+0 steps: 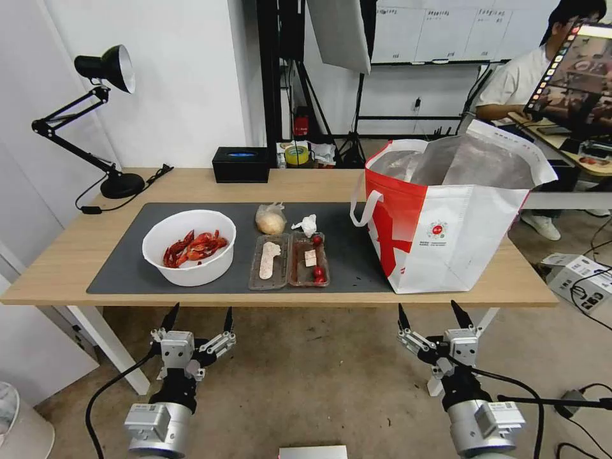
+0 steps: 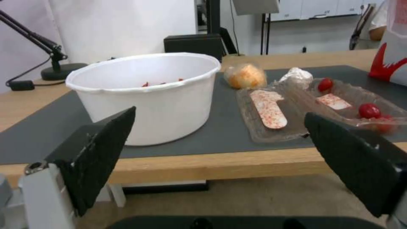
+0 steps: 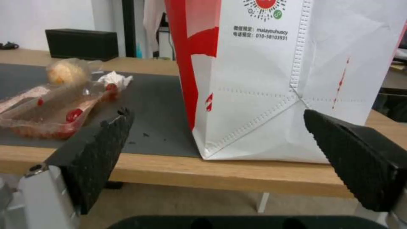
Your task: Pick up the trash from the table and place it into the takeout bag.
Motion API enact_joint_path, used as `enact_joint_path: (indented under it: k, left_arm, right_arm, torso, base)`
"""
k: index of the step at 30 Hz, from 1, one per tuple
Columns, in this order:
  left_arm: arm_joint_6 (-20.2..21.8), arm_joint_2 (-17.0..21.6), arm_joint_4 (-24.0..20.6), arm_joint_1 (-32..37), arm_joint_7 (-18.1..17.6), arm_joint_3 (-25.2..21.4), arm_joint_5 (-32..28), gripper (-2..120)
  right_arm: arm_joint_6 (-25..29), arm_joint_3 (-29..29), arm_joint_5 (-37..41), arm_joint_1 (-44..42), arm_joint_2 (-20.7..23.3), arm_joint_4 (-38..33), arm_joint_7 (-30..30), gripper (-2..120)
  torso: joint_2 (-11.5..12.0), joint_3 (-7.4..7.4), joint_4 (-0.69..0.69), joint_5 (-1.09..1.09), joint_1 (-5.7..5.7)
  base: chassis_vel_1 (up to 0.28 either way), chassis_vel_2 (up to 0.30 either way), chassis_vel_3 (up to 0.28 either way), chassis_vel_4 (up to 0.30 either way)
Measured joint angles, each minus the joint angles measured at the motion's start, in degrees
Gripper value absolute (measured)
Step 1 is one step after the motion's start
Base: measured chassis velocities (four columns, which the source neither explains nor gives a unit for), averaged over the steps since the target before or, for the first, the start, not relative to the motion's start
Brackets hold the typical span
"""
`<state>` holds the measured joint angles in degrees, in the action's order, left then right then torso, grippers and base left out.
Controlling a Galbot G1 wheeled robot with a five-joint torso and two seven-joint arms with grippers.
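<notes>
On the table (image 1: 76, 255) lies a dark mat with the trash. A white bowl (image 1: 189, 247) (image 2: 146, 95) holds red crayfish shells. Right of it sits a clear two-compartment tray (image 1: 289, 260) (image 2: 313, 108) (image 3: 51, 111) with food scraps. Behind the tray are a small bag with a beige lump (image 1: 271, 220) (image 2: 246, 75) (image 3: 63, 72) and a crumpled tissue (image 1: 306, 224) (image 2: 298, 76) (image 3: 114, 78). The red-and-white takeout bag (image 1: 446, 217) (image 3: 271, 79) stands open at the table's right. My left gripper (image 1: 199, 317) (image 2: 220, 162) hangs open below the front edge near the bowl. My right gripper (image 1: 433, 315) (image 3: 216, 162) hangs open below the bag.
A black tissue box (image 1: 240, 164) (image 2: 193, 43) (image 3: 81, 44) sits at the table's back edge. A black desk lamp (image 1: 95, 115) stands at the back left with its cable on the wood. White table legs (image 1: 108, 344) flank the arms. Boxes and cables lie on the floor at right.
</notes>
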<state>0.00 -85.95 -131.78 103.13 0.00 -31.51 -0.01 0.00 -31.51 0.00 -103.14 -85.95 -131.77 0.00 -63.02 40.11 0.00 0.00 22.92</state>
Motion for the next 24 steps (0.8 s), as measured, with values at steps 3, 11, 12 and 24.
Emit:
enact_joint_path:
  k: [3, 11, 12, 24]
  left_arm:
    - [0.0, 0.0, 0.0, 0.0, 0.0, 0.0, 0.0, 100]
    - [0.0, 0.0, 0.0, 0.0, 0.0, 0.0, 0.0, 100]
    - [0.0, 0.0, 0.0, 0.0, 0.0, 0.0, 0.0, 100]
    - [5.28, -0.42, -1.56, 0.22, -4.06, 0.29, -2.63, 100]
  right_arm:
    - [0.0, 0.0, 0.0, 0.0, 0.0, 0.0, 0.0, 100]
    - [0.0, 0.0, 0.0, 0.0, 0.0, 0.0, 0.0, 100]
    - [0.0, 0.0, 0.0, 0.0, 0.0, 0.0, 0.0, 100]
    - [-5.64, 2.02, 4.44, 4.44, 6.89, 1.29, 0.78, 100]
  torso:
    - [0.0, 0.0, 0.0, 0.0, 0.0]
    - [0.0, 0.0, 0.0, 0.0, 0.0]
    - [0.0, 0.0, 0.0, 0.0, 0.0]
    - [0.0, 0.0, 0.01, 0.01, 0.0]
  base:
    - [0.0, 0.0, 0.0, 0.0]
    - [0.0, 0.0, 0.0, 0.0]
    - [0.0, 0.0, 0.0, 0.0]
    - [0.0, 0.0, 0.0, 0.0]
